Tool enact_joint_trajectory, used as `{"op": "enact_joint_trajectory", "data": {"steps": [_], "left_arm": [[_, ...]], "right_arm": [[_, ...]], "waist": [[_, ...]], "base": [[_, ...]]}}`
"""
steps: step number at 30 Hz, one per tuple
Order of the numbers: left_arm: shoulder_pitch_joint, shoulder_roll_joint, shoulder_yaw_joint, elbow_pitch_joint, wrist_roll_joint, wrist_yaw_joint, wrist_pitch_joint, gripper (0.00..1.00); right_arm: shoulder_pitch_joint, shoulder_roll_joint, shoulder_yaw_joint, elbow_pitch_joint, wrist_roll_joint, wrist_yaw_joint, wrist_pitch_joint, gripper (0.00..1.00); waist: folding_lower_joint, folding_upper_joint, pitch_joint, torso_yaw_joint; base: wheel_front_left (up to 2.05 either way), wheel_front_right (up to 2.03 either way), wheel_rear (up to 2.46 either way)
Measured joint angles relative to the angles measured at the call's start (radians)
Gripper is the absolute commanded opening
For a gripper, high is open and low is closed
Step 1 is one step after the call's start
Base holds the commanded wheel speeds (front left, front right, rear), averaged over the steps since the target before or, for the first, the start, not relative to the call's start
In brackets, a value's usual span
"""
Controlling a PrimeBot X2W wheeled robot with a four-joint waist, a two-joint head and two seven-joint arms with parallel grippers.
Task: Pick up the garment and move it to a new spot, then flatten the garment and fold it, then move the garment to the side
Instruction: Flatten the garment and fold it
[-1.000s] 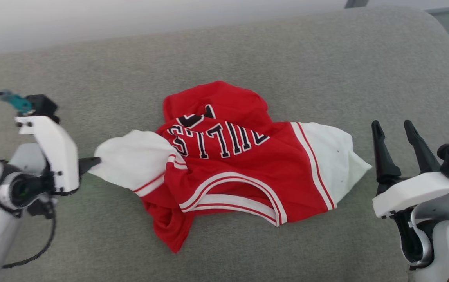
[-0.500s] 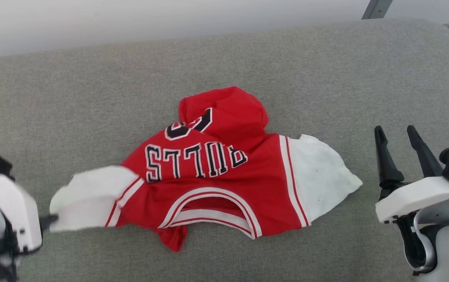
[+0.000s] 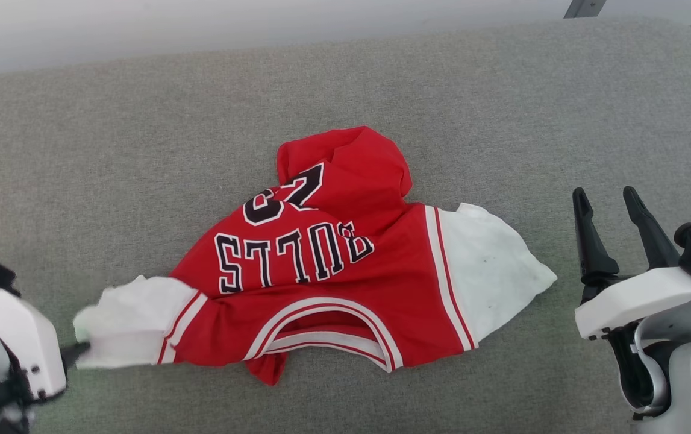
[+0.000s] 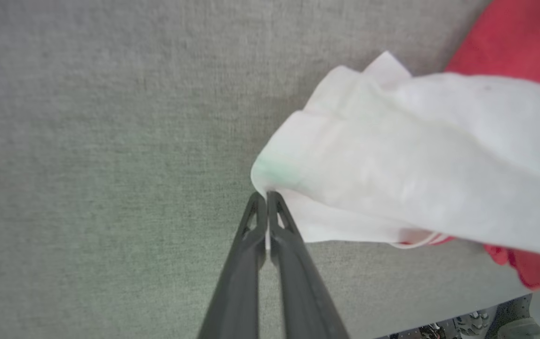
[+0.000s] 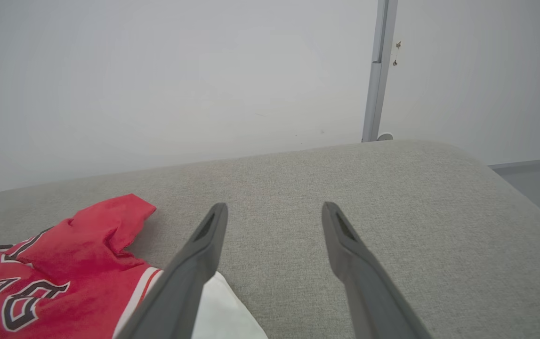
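Just one garment, left hand pinching it, right hand spread

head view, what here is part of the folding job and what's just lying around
Job: red shirt; left gripper, jaws shut on its white sleeve; right gripper, jaws open.
Not the job: grey cushion; white wall; metal post.

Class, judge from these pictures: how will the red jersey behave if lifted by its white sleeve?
Probably floppy: the jersey lies in folds on the cushion. Lifted, it would likely hang and drape from the left pincer, shut on the edge of its white sleeve. Seemingly light, being thin cloth.
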Motion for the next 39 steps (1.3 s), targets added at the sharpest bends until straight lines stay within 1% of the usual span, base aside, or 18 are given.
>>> {"op": "enact_joint_trajectory", "data": {"steps": [4, 8, 9, 12, 15, 19, 25, 28, 33, 35, 36, 37, 38, 39], "left_arm": [[-0.045, 0.035, 0.011, -0.050, 0.009, 0.015, 0.025, 1.00], [-0.090, 0.076, 0.009, -0.131, 0.034, 0.047, 0.079, 1.00], [-0.105, 0.079, 0.010, -0.152, 0.034, 0.054, 0.091, 1.00], [-0.151, 0.067, -0.001, -0.218, 0.028, 0.068, 0.136, 1.00], [-0.193, 0.061, -0.041, -0.259, 0.044, 0.080, 0.193, 1.00], [-0.246, 0.015, -0.102, -0.284, 0.044, 0.090, 0.272, 1.00], [-0.297, -0.031, -0.186, -0.252, 0.063, 0.098, 0.364, 1.00], [-0.305, -0.030, -0.234, -0.218, 0.111, 0.099, 0.391, 1.00], [-0.304, -0.030, -0.284, -0.130, 0.162, 0.094, 0.395, 1.00], [-0.304, -0.037, -0.294, -0.088, 0.175, 0.084, 0.383, 1.00], [-0.304, -0.041, -0.301, -0.071, 0.174, 0.069, 0.383, 1.00], [-0.305, -0.054, -0.298, -0.049, 0.164, 0.062, 0.382, 0.47], [-0.307, -0.070, -0.292, -0.034, 0.151, 0.057, 0.377, 0.00], [-0.309, -0.083, -0.285, -0.023, 0.142, 0.043, 0.366, 0.00]], "right_arm": [[-0.002, 0.000, 0.005, -0.001, 0.000, 0.000, 0.000, 1.00], [-0.004, 0.000, 0.009, -0.006, 0.000, 0.000, -0.003, 1.00], [-0.005, 0.000, 0.009, -0.006, -0.001, 0.000, -0.006, 1.00], [-0.010, 0.000, 0.013, -0.003, -0.004, 0.000, -0.011, 1.00], [-0.015, 0.000, 0.022, 0.004, -0.005, 0.000, -0.015, 1.00], [-0.021, 0.000, 0.035, 0.015, -0.005, 0.000, -0.020, 1.00], [-0.023, 0.000, 0.052, 0.023, -0.005, 0.000, -0.024, 1.00], [-0.023, 0.000, 0.053, 0.026, -0.005, 0.000, -0.025, 1.00], [-0.021, 0.000, 0.052, 0.028, -0.005, 0.000, -0.026, 1.00], [-0.021, 0.000, 0.053, 0.029, -0.006, 0.000, -0.026, 1.00], [-0.021, 0.000, 0.052, 0.029, -0.006, 0.000, -0.026, 1.00], [-0.021, 0.000, 0.052, 0.029, -0.006, 0.000, -0.026, 1.00], [-0.021, 0.000, 0.052, 0.029, -0.006, 0.000, -0.028, 1.00], [-0.021, 0.000, 0.052, 0.029, -0.006, 0.000, -0.028, 1.00]], "waist": [[0.0000, 0.0000, 0.000, 0.002], [0.0000, 0.0000, -0.003, 0.002], [0.0000, 0.0000, -0.004, 0.002], [0.0000, 0.0000, -0.010, 0.000], [0.0000, 0.0000, -0.018, -0.005], [0.0000, 0.0000, -0.028, -0.016], [0.0000, 0.0000, -0.040, -0.035], [0.0000, 0.0000, -0.040, -0.044], [0.0000, 0.0000, -0.039, -0.053], [0.0000, 0.0000, -0.037, -0.054], [0.0000, 0.0000, -0.036, -0.054], [0.0000, 0.0000, -0.035, -0.053], [0.0000, 0.0000, -0.033, -0.052], [0.0000, 0.0000, -0.032, -0.052]], "base": [[0.00, 0.00, 0.00], [0.00, 0.00, 0.00], [0.00, 0.00, 0.00], [0.00, 0.00, 0.00], [0.00, 0.00, 0.00], [0.00, 0.00, 0.00], [0.00, 0.00, 0.00], [0.00, 0.00, 0.00], [0.00, 0.00, 0.00], [0.00, 0.00, 0.00], [0.00, 0.00, 0.00], [0.00, 0.00, 0.00], [0.00, 0.00, 0.00], [0.00, 0.00, 0.00]]}}
